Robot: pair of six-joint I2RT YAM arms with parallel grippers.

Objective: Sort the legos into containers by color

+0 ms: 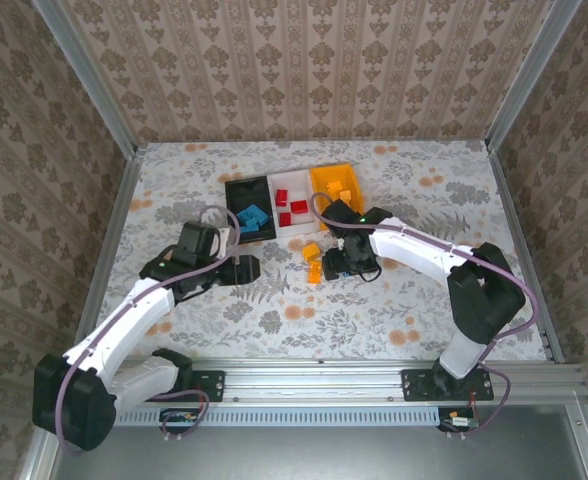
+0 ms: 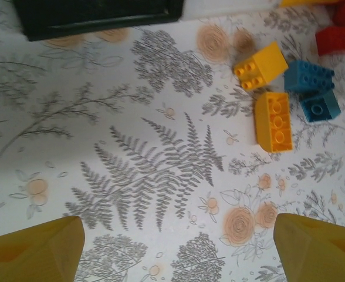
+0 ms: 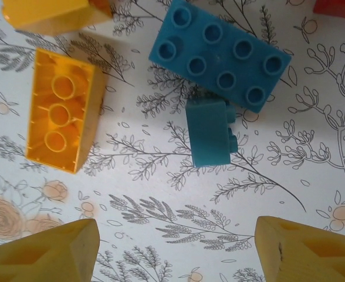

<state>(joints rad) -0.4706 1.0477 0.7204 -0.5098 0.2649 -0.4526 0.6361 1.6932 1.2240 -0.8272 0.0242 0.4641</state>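
Yellow fingers [image 3: 43,252] of the right end effector [image 3: 172,255] stand wide apart and empty above loose legos near the table's middle, just in front of the bins. Closest below is a small blue brick [image 3: 209,132] lying on its side, just beside a long blue brick [image 3: 219,54]. An orange brick [image 3: 60,117] lies apart from both. The left end effector [image 2: 178,247] is wide too, holding nothing. Blue ones sit in the black bin [image 1: 242,191]. These bricks look light, rigid and slick, so pinching the small one across its flat side walls, not its studs, should hold best.
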